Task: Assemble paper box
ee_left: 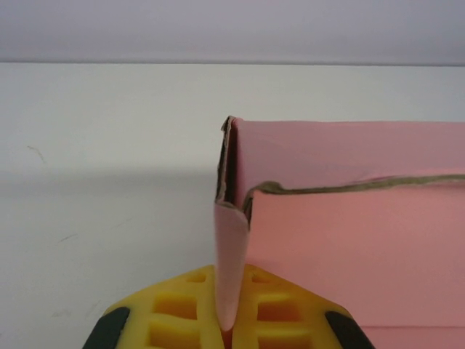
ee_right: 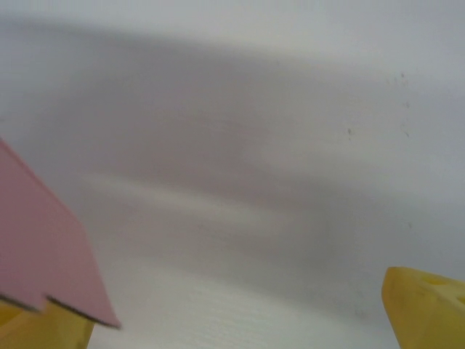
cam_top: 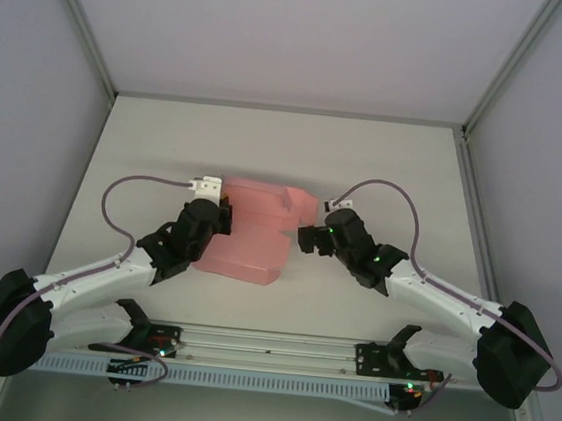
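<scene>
Left of centre in the top view: left gripper [cam_top: 223, 215] sits at the left edge of the paper box [cam_top: 250, 239]; in the left wrist view the left gripper [ee_left: 227, 323] is pinched tight on a thin upright pink flap, yellow fingers [ee_left: 174, 313] pressed either side of it at the bottom of the frame.

Centre: the paper box lies mid-table [cam_top: 268, 144], between the two grippers; not flat, partly raised; in the left wrist view the paper box [ee_left: 349, 240] has one corner standing up at frame centre, a wall running off to the right, and a raw card edge crossing it where one panel overlaps another; the seam at the corner gapes a little.

Right of centre in the top view: right gripper [cam_top: 304, 238] just beside the box's right edge, near a notched flap at the upper right of the card; in the right wrist view the right gripper [ee_right: 232, 323] is spread wide and gripping nothing; a pink edge of the paper box [ee_right: 40, 247] lies over the lower-left finger [ee_right: 43, 334]; cannot tell if it touches.

Progress, my read: roughly midway; one corner and wall folded up; right-side flaps look loose; remaining walls to raise, tabs to tuck, box to close.
</scene>
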You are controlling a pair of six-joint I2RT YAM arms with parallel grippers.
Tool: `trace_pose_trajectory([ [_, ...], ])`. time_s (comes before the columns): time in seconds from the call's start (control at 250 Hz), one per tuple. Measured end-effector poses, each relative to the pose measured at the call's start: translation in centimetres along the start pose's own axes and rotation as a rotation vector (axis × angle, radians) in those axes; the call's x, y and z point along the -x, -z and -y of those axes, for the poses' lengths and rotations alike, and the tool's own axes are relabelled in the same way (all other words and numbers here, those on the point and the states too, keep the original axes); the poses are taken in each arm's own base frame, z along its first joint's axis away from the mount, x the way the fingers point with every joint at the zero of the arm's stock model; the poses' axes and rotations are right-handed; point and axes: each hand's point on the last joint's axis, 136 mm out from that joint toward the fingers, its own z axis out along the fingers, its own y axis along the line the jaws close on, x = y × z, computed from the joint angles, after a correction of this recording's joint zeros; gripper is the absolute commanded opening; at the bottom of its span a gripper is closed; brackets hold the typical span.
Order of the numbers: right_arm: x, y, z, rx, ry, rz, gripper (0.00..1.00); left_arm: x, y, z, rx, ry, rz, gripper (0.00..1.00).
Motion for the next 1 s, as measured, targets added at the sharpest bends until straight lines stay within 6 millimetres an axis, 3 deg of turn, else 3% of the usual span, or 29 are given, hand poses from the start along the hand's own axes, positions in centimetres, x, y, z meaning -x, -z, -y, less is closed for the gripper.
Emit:
trace_pose_trajectory([
  [0.264,3.0,-0.2,-2.7,0.102,0.025,0.071,1.00,0.5,0.0,0.8,-0.043,0.003,0.014,0.00],
  [0.479,2.5,-2.5,-4.9,0.140,0.065,0.041,1.00,0.0,-0.4,0.9,-0.046,-0.001,-0.001,0.00],
  [0.707,2.8,-3.0,-5.1,0.046,0.129,0.051,1.00,-0.5,-0.7,0.2,-0.012,-0.004,-0.015,0.00],
  [0.839,3.9,-1.8,-4.2,-0.001,0.106,0.102,1.00,-0.5,-0.7,0.1,-0.004,0.021,-0.015,0.00],
  [1.002,5.1,2.9,-2.5,0.012,0.053,0.213,1.00,-0.5,-0.9,-0.6,0.013,0.049,-0.017,0.00],
])
